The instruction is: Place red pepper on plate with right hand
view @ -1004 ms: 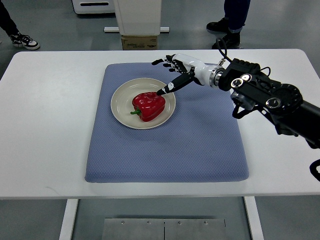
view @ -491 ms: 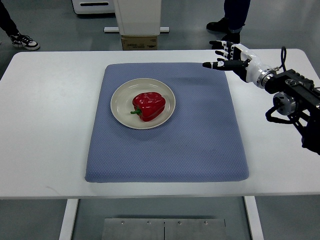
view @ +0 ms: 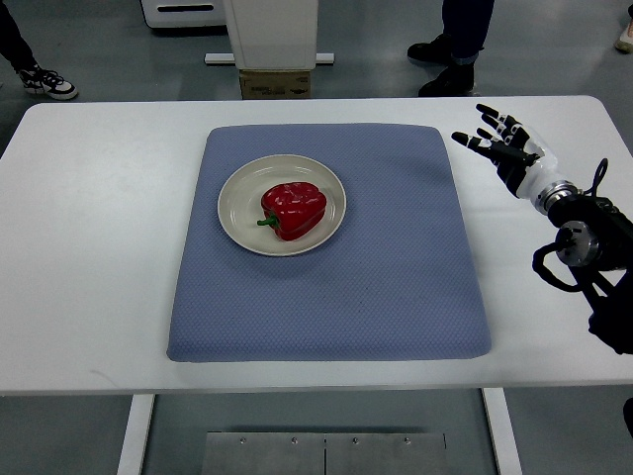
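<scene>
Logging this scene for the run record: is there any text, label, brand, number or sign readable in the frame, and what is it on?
None can be read.
Cardboard box on the floor beyond the table: faint dark print on its front, too small and blurred to read.
Red pepper, plate, blue mat and right robot hand: no markings visible.

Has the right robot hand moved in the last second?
Yes. The right robot hand pulled back from the plate with the red pepper, rightward off the blue mat, fingers open.
</scene>
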Available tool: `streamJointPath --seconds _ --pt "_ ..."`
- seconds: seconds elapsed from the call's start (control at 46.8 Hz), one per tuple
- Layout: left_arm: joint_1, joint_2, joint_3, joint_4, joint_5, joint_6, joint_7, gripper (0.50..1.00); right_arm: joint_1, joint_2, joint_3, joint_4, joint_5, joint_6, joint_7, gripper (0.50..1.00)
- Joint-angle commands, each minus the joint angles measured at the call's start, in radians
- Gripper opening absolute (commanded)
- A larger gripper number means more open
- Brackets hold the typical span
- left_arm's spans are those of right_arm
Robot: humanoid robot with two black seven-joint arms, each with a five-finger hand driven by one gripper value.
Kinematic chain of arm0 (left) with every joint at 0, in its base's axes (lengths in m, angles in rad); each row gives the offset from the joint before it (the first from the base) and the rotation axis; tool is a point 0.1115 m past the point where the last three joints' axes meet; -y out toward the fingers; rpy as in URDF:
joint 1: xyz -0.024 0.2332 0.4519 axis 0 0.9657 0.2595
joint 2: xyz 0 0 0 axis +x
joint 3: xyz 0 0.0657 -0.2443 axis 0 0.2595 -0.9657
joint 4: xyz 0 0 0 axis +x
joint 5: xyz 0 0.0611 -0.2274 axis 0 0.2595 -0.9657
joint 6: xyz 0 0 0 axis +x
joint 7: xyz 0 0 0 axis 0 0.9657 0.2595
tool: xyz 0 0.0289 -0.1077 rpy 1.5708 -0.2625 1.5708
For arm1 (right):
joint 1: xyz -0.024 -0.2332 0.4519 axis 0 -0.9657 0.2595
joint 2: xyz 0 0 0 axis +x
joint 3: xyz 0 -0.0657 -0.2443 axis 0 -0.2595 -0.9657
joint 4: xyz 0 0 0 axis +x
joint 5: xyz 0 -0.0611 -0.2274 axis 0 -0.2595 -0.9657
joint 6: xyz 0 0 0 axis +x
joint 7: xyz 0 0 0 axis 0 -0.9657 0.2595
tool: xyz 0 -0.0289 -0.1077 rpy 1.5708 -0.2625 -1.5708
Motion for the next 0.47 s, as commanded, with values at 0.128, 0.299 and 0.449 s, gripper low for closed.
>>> streamJointPath --seconds 0.128,0.299,0.449 --pt "0.000 0.000 -0.001 -0.001 0.000 0.000 0.000 1.000 -0.049 0.010 0.079 0.061 0.000 -0.001 0.014 1.000" --pt "0.000 0.000 -0.001 -0.001 0.000 0.000 0.000 1.000 -0.092 0.032 0.080 0.095 0.000 -0.004 0.019 1.000" --pt "0.000 0.000 0.000 0.001 0.000 0.000 0.000 1.000 -0.105 0.044 0.082 0.106 0.002 -0.004 0.019 1.000"
